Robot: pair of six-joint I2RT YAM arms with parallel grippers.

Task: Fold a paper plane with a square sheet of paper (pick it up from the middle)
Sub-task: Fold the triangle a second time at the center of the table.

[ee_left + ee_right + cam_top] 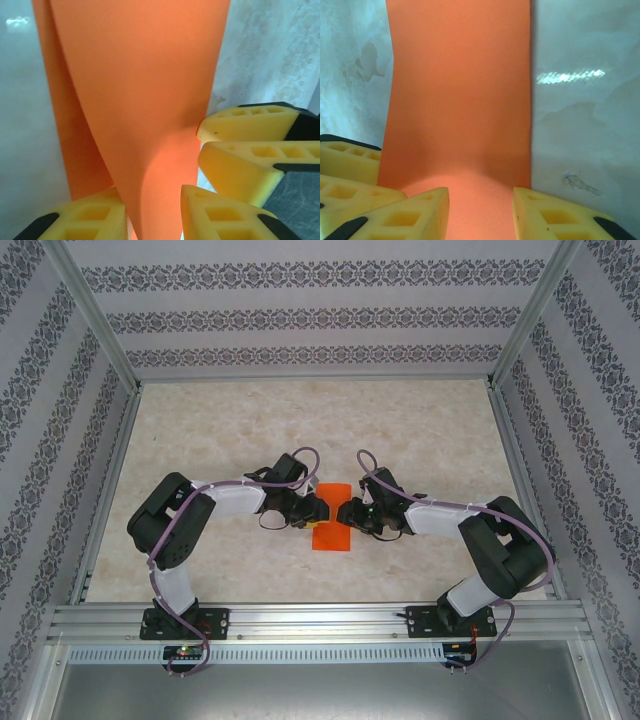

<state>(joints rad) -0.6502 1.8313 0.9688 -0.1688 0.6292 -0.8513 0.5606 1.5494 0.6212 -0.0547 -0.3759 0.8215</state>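
Bright orange paper (333, 522); yellow end effector fingers (235, 165); pale marbled table (420, 420); floral-striped walls (300, 315)

- Both arms reach inward from their bases, elbows bent outward; the wrists meet near the middle of the table, tips facing each other
- left gripper (318, 510): its yellow fingers (90, 220) stand either side of the orange paper (145, 100), which rises between them
- right gripper (352, 512): its fingers (415, 212) are parted, the paper passing through the gap; the other arm's yellow fingertips sit just left of them
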